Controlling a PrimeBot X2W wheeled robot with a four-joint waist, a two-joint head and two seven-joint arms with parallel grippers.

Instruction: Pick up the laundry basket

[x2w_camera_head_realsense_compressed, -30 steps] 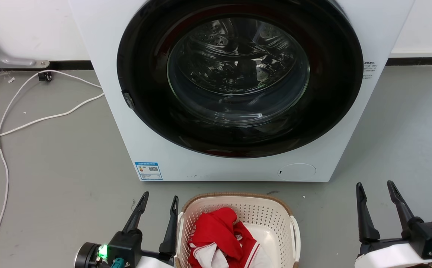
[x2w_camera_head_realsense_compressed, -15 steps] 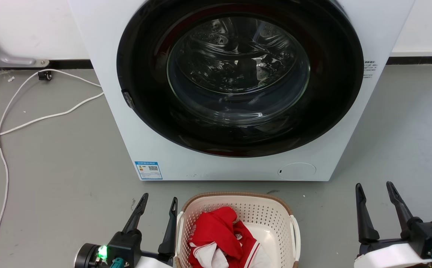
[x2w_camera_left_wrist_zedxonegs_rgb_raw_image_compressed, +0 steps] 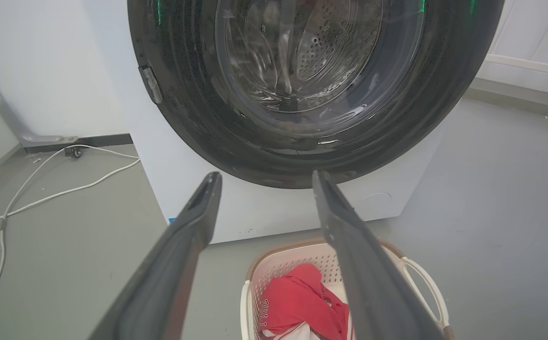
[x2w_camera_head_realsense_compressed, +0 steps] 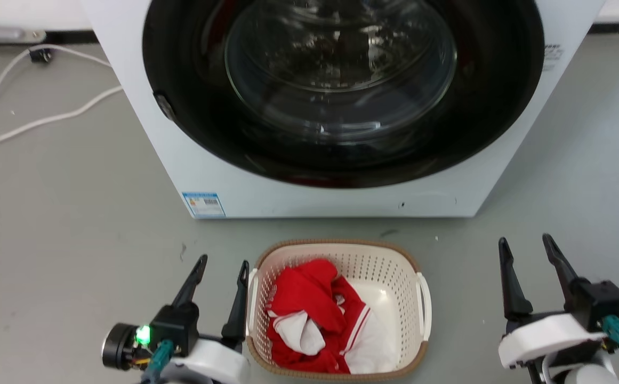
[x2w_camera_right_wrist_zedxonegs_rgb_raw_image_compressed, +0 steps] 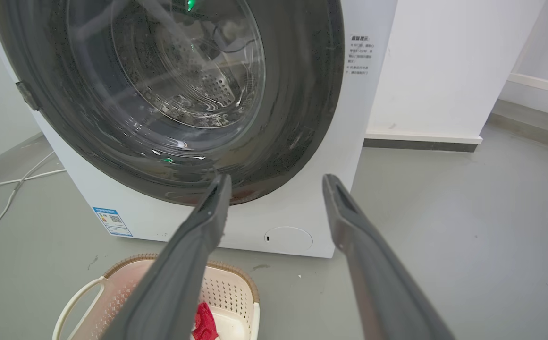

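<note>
Cream laundry basket [x2w_camera_head_realsense_compressed: 373, 264] sits on the floor [x2w_camera_head_realsense_compressed: 74, 213] before the washing machine [x2w_camera_head_realsense_compressed: 192, 165], red clothing [x2w_camera_head_realsense_compressed: 309, 293] inside. My left gripper [x2w_camera_head_realsense_compressed: 223, 260] hangs just beside it, my right gripper [x2w_camera_head_realsense_compressed: 524, 238] well apart; both jaws gape empty.

The washing machine [x2w_camera_head_realsense_compressed: 341, 201] carries a small blue-bordered sticker [x2w_camera_head_realsense_compressed: 203, 204] at the lower left corner of its white front. The sticker shows a square code pattern and rows of print, all too small to read. On the right side of the same front, just beside the dark door ring [x2w_camera_head_realsense_compressed: 506, 96], stands a short block of grey printed lines [x2w_camera_right_wrist_zedxonegs_rgb_raw_image_compressed: 359, 54] under a heading line. The lines look like Chinese characters, but none is legible. The red garment [x2w_camera_left_wrist_zedxonegs_rgb_raw_image_compressed: 302, 297] in the laundry basket [x2w_camera_head_realsense_compressed: 336, 244] bears white block letters [x2w_camera_left_wrist_zedxonegs_rgb_raw_image_compressed: 265, 315] along one fold, seen sideways from the left wrist, and they cannot be made out with certainty. No brand name or number is readable.
</note>
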